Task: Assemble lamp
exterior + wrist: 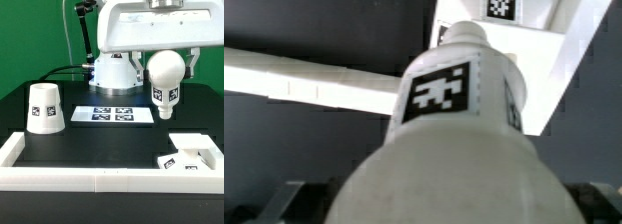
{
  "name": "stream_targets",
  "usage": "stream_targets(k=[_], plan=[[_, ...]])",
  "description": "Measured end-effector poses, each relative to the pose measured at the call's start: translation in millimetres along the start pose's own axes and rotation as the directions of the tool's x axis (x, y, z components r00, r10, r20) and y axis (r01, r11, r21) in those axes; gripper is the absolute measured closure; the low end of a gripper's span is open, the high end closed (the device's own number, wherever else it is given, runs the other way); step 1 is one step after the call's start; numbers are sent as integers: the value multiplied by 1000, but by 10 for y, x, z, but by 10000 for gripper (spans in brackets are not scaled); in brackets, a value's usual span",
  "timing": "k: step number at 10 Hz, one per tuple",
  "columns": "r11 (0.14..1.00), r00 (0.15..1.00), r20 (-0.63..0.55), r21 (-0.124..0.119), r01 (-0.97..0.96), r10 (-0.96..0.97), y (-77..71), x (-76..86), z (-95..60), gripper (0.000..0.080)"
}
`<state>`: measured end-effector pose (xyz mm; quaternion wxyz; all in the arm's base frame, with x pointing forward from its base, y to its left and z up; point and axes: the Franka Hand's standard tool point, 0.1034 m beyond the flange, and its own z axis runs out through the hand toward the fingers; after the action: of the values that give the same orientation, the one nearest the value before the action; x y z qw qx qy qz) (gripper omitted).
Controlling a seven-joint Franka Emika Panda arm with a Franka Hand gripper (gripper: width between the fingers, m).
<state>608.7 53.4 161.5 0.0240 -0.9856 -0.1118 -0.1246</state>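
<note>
Black tabletop point(90, 140) under green backdrop. White rail point(90, 178) along near edge, turning back at both corners.

Nearest, at exterior view's right: flat square base point(188, 155), lying on the tabletop just inside the corner of the rail, a tag on its near face. Touching the rail or only just beside it: cannot tell.

Farther in, at exterior view's left: shade point(45, 108), standing on its wider rim with the narrow end up, tag facing camera, well apart from the base.

Mid-table: marker board point(113, 114), flat, between shade and base in line across.

Above the table, right of the marker board: bulb point(165, 78), off the surface, ball end up, tagged stem pointing down. Gripper point(165, 55) clamped on the ball end, dark fingers point(141, 57) on either side.

Wrist view: bulb point(455, 110) filling the frame, tag on stem sharp, dark fingers point(287, 200) at both flanks of the ball; beyond the stem tip, rail point(313, 75) and part of the base point(500, 10).

Farthest back: white arm pedestal point(115, 70), cables trailing to exterior view's left.
</note>
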Motion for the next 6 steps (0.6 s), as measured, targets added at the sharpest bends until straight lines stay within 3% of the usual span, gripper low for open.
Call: stream_targets(k=[1, 4, 6], plan=[[996, 996, -39, -30, 84, -85, -45, 80, 45, 223], [989, 988, -50, -38, 141, -143, -129, 176, 106, 223], [990, 988, -69, -44, 135, -138, -104, 174, 117, 223]])
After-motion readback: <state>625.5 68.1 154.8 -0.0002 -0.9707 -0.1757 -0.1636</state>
